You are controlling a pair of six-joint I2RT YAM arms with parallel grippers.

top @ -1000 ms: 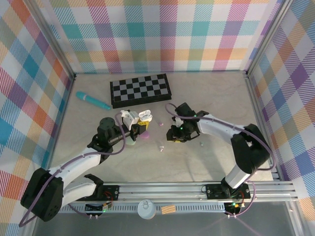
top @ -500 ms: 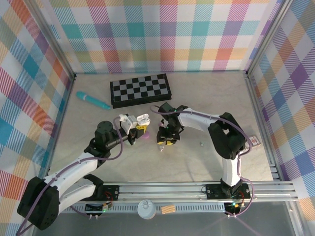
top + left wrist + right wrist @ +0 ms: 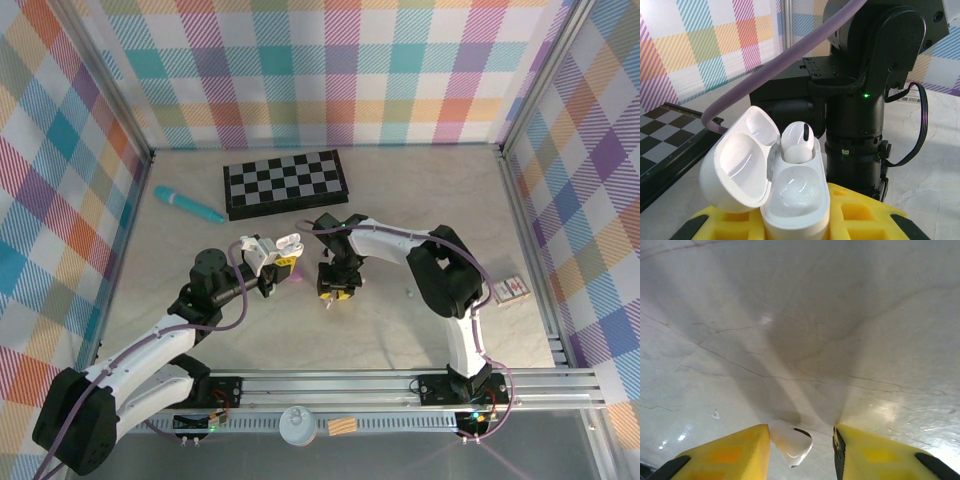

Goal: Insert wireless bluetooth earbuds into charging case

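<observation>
Between plaid walls (image 3: 330, 70), an earbud (image 3: 791, 444) lies on pale veined table (image 3: 430, 190) — checkerboard (image 3: 286, 183) behind.

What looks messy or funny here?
The white pebble-shaped charging case in the left claw is open with one bud slot empty. A tiny white earbud lies loose on the grey marbled table, between the fingers of the right claw.

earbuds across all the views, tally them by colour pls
white: 2, an earbud seated in the open white case and an earbud lying between the right fingers
total: 2 that can be made out
</observation>
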